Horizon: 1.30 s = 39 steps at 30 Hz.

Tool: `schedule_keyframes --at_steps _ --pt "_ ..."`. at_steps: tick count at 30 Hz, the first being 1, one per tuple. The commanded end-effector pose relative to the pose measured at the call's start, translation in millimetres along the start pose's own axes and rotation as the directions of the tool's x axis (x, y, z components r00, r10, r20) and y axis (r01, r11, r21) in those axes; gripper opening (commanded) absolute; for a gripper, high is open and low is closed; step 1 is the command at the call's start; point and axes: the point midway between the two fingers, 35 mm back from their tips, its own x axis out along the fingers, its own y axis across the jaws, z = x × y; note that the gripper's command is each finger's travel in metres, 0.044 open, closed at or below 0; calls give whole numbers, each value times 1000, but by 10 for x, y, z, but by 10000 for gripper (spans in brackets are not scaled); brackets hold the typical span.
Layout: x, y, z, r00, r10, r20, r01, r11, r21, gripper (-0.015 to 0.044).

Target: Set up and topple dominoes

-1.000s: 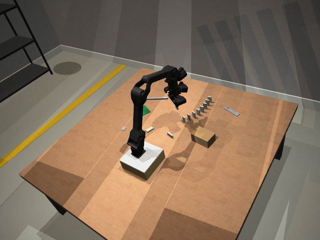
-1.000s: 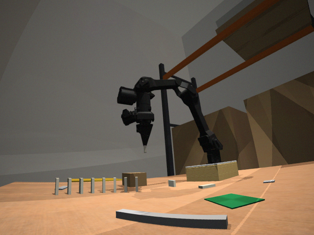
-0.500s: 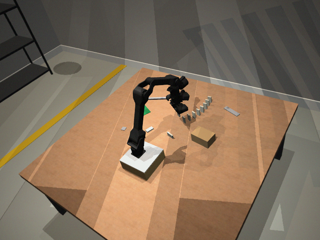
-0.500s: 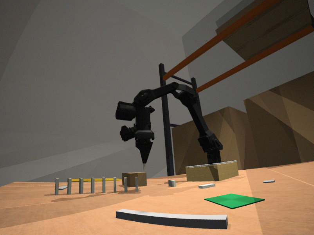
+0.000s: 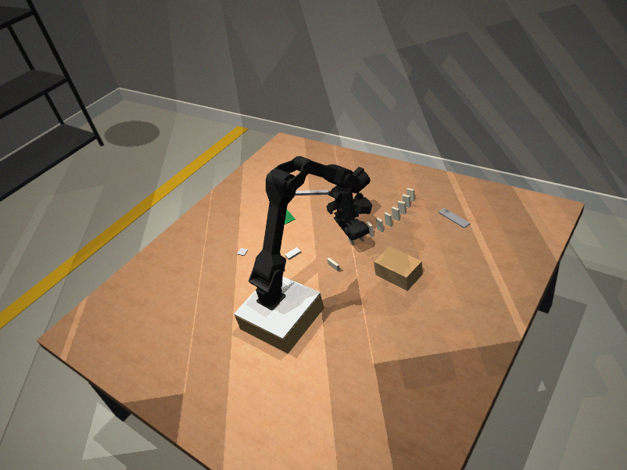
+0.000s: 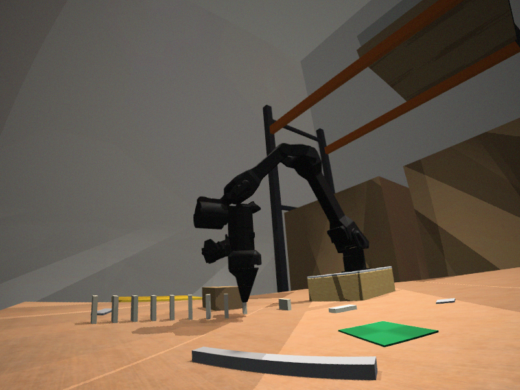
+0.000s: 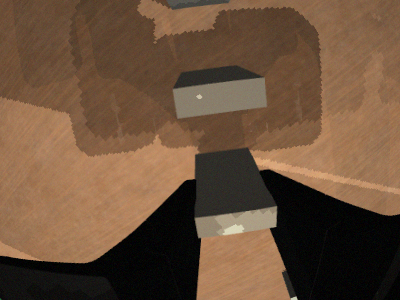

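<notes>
A row of several pale grey standing dominoes (image 5: 395,213) (image 6: 153,307) runs away from the arm's side. Its nearest end domino (image 6: 225,305) (image 7: 220,99) stands upright. My gripper (image 6: 244,300) (image 7: 228,185) is shut on a domino (image 6: 244,308) (image 7: 235,223), held upright beside that end, in line with the row and apart from it. Its foot is at or just above the table; I cannot tell which. In the top view the gripper mostly hides it. Two loose dominoes lie nearer the base: one (image 5: 333,263) (image 6: 284,304) flat and another (image 5: 292,252) (image 6: 342,308) on its long narrow edge.
A cardboard box (image 5: 397,267) (image 6: 216,296) sits right of the row's near end in the top view. A green square (image 5: 288,217) (image 6: 386,333), a curved grey bar (image 5: 312,192) (image 6: 284,366), a grey strip (image 5: 453,217) and a small pale tile (image 5: 242,251) (image 6: 445,300) lie around.
</notes>
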Motion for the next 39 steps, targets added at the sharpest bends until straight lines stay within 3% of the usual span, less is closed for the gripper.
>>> schedule_keyframes --at_steps 1,7,20,24,28,32,39 --pt "26 4 2 1000 4 2 -4 1000 -6 107" --pt "26 4 2 1000 4 2 -4 1000 -6 107" --pt "26 4 2 1000 4 2 -4 1000 -6 440" --pt "-92 13 25 1000 4 2 -4 1000 -5 440" --pt "-810 26 65 1000 3 3 -3 1000 -2 440" --pt "-1268 -1 6 1000 2 3 -2 1000 0 440" --pt "-1254 66 -61 1000 2 2 -2 1000 -8 440"
